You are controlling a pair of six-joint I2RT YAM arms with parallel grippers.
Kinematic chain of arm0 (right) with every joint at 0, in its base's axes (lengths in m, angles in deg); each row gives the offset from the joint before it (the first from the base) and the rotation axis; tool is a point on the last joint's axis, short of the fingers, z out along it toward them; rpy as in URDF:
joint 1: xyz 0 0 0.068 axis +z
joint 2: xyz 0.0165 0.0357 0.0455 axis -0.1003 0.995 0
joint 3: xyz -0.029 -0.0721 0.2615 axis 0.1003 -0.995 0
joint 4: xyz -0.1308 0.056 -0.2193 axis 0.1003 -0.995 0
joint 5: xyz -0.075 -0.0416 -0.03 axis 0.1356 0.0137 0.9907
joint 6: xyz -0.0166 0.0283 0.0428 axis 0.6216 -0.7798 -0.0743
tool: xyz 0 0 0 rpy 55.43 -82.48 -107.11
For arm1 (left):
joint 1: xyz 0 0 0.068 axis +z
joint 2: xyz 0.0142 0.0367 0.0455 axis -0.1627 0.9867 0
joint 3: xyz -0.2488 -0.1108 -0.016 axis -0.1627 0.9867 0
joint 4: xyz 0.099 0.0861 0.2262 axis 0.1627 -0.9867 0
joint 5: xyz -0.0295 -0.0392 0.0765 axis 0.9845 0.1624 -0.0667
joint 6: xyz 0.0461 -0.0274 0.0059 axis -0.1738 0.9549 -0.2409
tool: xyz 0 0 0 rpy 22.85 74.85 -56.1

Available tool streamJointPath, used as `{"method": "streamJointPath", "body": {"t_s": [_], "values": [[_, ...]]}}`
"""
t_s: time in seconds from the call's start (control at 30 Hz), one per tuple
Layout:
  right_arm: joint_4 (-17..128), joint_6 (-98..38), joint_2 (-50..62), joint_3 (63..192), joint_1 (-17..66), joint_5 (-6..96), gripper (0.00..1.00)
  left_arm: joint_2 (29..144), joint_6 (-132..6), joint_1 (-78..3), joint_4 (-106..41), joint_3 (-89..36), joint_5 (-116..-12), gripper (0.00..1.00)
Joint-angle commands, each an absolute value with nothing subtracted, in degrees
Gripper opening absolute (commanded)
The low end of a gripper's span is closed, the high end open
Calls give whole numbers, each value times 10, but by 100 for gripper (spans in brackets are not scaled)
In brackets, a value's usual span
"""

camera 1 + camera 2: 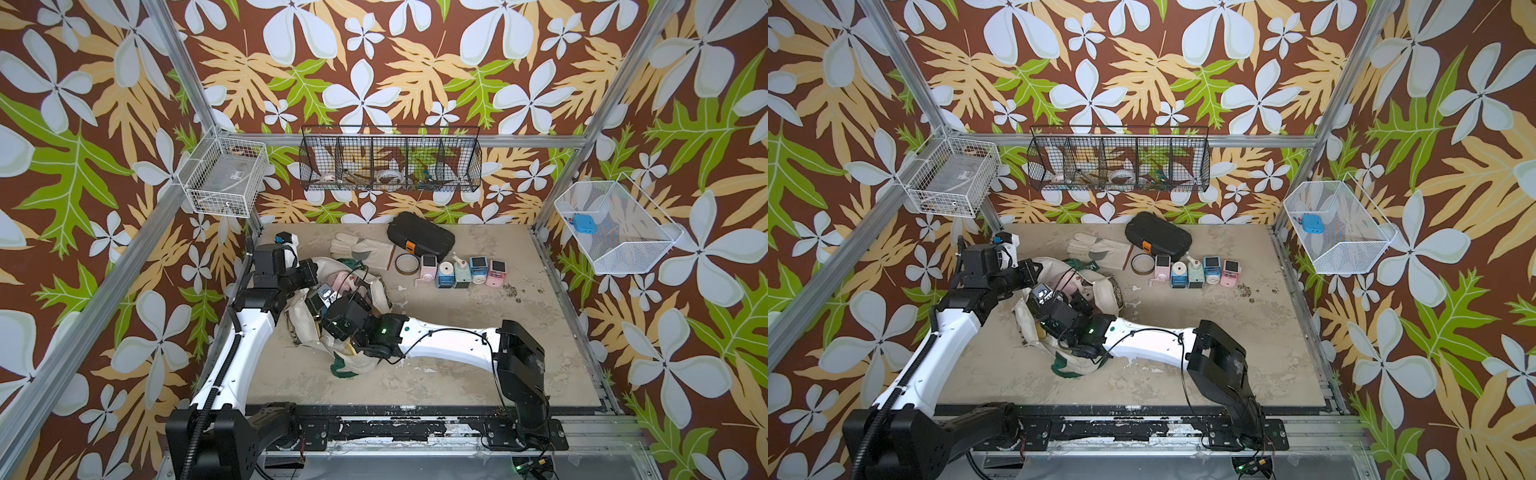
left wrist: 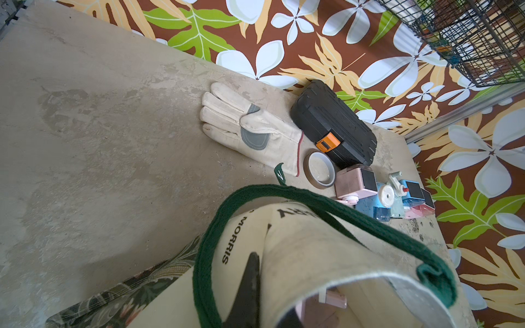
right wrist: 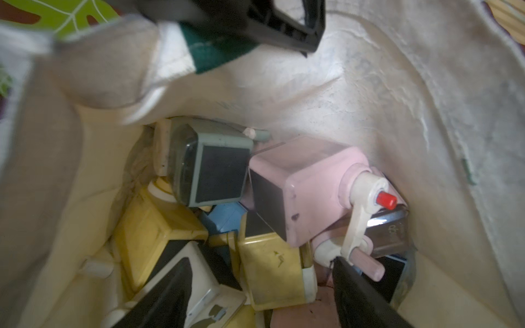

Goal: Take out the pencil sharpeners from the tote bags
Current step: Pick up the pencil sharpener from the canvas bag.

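The cream tote bag (image 1: 362, 360) (image 2: 312, 255) with green straps lies at the table's left, its mouth held up. My left gripper (image 2: 259, 262) is shut on the bag's canvas rim; one black finger shows against the fold. My right gripper (image 3: 261, 272) is inside the bag, open, its jaws either side of a yellow pencil sharpener (image 3: 270, 267). Around it lie a pink one (image 3: 309, 181) with a white crank, a grey-green one (image 3: 216, 167) and more yellow, white and blue ones. Several pencil sharpeners (image 1: 461, 271) (image 1: 1194, 270) stand in a row on the table.
A brown tape roll (image 1: 407, 264), a pale work glove (image 1: 361, 249) and a black hard case (image 1: 419, 235) lie at the back of the table. Wire baskets (image 1: 390, 160) hang on the walls. Dark crumbs (image 1: 511, 293) lie right of the row.
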State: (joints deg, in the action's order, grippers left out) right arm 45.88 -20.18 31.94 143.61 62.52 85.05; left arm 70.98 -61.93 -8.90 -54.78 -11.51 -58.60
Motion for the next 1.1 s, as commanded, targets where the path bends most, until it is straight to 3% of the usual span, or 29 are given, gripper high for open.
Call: {"method": "streamJointPath", "body": {"t_s": [0.0,0.2,0.47,1.07], "values": [[456,-166,323,1443,624,853,78,703,-604,-87,-517,-117,-577,0],[417,-2,314,1469,616,845,80,703,-604,-86,-517,-118,-576,0],[504,295,278,1374,609,877,83,703,-604,-85,-516,-117,-575,0],[530,510,364,1446,582,874,85,701,-602,-81,-515,-117,-570,0]]}}
